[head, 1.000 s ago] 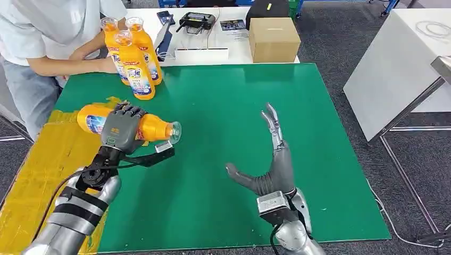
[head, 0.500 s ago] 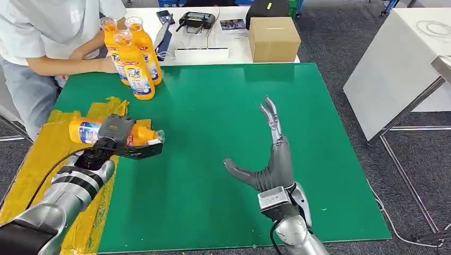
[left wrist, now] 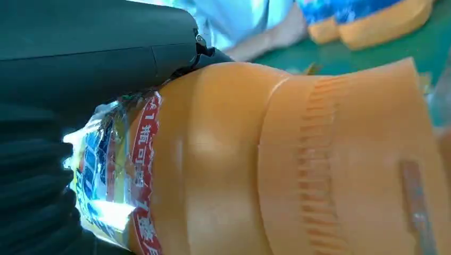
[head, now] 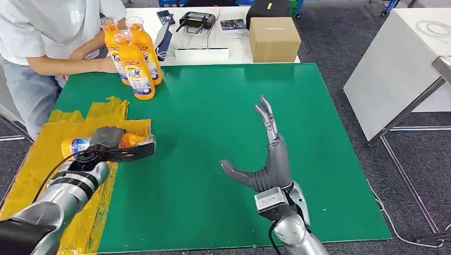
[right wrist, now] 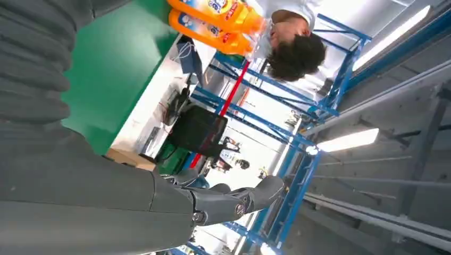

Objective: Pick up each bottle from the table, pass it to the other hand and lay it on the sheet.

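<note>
My left hand (head: 109, 143) grips an orange bottle (head: 76, 145) lying on its side, low over the yellow sheet (head: 50, 170) at the table's left. Up close in the left wrist view, the orange bottle (left wrist: 298, 170) shows its blue and red label under my left hand (left wrist: 95, 58). My right hand (head: 271, 154) stands open over the middle of the green mat (head: 213, 106), fingers pointing away, holding nothing. Three more orange bottles (head: 134, 56) stand upright at the mat's far left corner; two orange bottles (right wrist: 213, 21) appear in the right wrist view beyond my right hand (right wrist: 106, 202).
A person (head: 48, 32) in a white shirt sits at the far left, an arm resting beside the standing bottles. Behind the mat a white table carries a cardboard box (head: 273, 38), a controller (head: 197, 21) and papers. A white table (head: 399, 69) stands to the right.
My left hand has carried the bottle leftward and down, from above the mat's edge to low over the yellow sheet. The right hand has barely shifted.
</note>
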